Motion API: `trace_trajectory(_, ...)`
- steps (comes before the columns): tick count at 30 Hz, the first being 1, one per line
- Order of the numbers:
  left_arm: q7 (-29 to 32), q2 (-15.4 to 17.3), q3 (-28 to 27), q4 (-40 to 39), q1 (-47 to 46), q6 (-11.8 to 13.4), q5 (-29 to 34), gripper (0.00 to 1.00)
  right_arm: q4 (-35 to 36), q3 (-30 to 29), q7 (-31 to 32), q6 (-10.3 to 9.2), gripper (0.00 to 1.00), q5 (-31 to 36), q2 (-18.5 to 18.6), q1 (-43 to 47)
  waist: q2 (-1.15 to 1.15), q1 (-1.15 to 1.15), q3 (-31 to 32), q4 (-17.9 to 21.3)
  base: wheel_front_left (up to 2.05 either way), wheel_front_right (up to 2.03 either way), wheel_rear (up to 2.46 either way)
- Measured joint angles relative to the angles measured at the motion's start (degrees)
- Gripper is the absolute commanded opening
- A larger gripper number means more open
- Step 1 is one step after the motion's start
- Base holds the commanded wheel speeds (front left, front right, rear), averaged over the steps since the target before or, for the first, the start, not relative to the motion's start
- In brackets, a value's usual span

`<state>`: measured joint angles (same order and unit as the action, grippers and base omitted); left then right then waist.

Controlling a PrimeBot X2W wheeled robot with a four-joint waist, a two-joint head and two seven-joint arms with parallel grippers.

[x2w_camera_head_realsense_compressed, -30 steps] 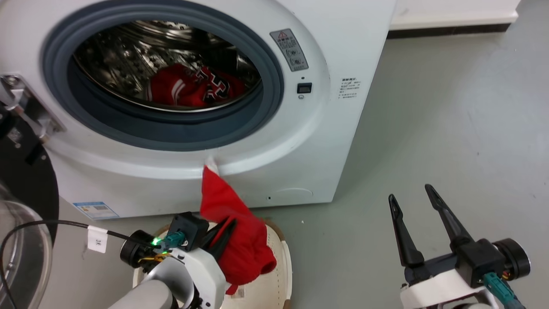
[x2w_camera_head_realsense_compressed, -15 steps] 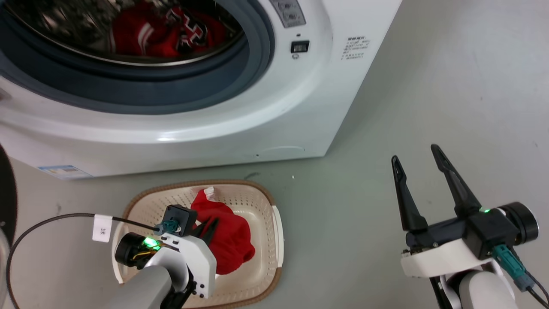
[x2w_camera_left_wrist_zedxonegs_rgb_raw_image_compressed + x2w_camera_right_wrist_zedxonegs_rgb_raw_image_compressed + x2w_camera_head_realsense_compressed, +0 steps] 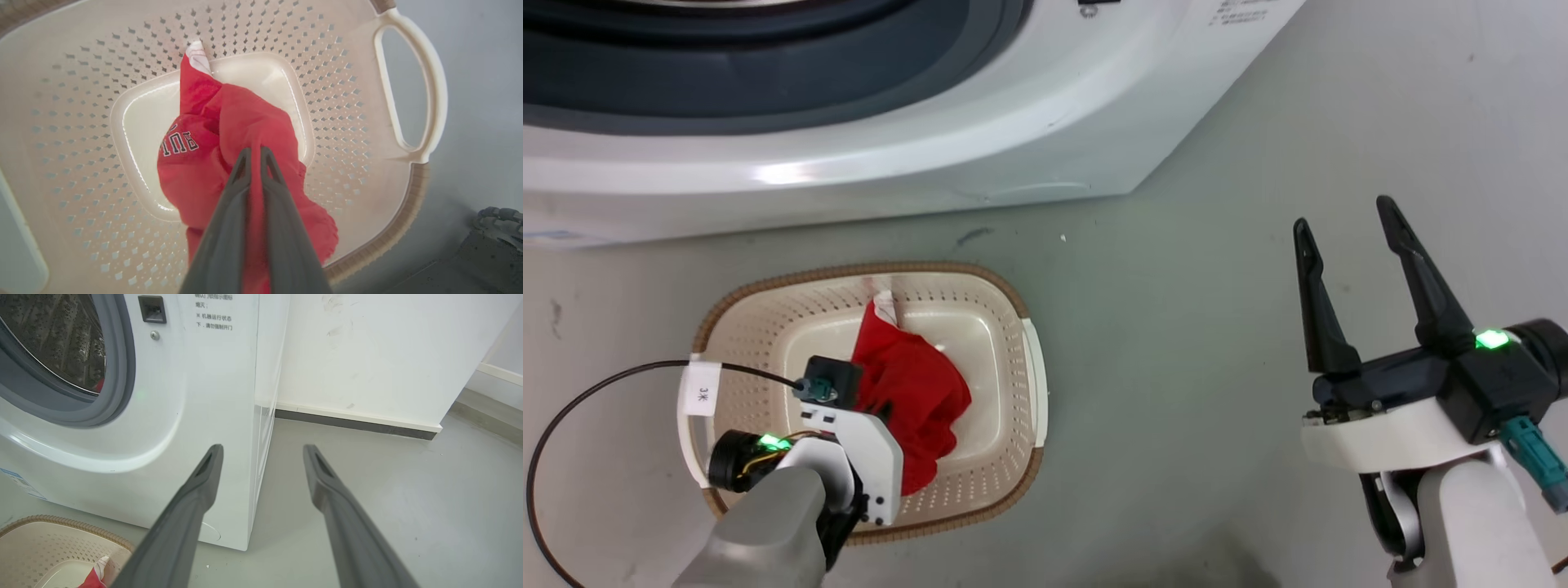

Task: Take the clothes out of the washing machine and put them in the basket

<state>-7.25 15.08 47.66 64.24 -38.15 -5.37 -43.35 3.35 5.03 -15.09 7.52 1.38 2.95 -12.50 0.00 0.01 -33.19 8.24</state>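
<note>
**Task status: first garment at the basket**

1. The left hand (image 3: 253, 152) is closed almost fully, with a fold of the red garment (image 3: 245, 118) pinched between its fingers.
2. The red garment is positioned inside the basket (image 3: 1023, 327). Its white-trimmed tip lies against the basket wall at 12 o'clock in the left wrist view. The cloth appears to reach the basket bottom, though contact cannot be confirmed.
3. The right hand (image 3: 1342, 212) is held wide open and empty above the floor (image 3: 1176, 343), at 3 o'clock from the basket and well apart from it.
4. The washing machine (image 3: 849, 163) stands at 12 o'clock from the basket.
5. A small red patch (image 3: 99, 385) is seen inside the drum (image 3: 61, 339) in the right wrist view.

Assessment: delivery of the first garment is judged nearly complete, with only its release outstanding. At least one more garment is judged to be left in the drum, so a further retrieval is required.
</note>
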Motion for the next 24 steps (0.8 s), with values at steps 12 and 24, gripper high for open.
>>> trace_trajectory(12,-2.09,-2.18,-0.67,8.16,-5.42,1.32,-0.74,0.0,0.93,-1.04,0.0,0.0,1.0,-0.22,-0.01,-2.31,0.0,0.0,-7.24,0.59,0.0,0.0,0.0)
trace_trajectory(24,-3.58,-2.8,0.0,9.25,-6.56,3.0,-0.35,1.0,0.31,-0.37,0.0,0.0,1.0,0.03,-0.01,-3.09,0.0,0.0,-6.61,0.35,0.0,0.0,0.0)
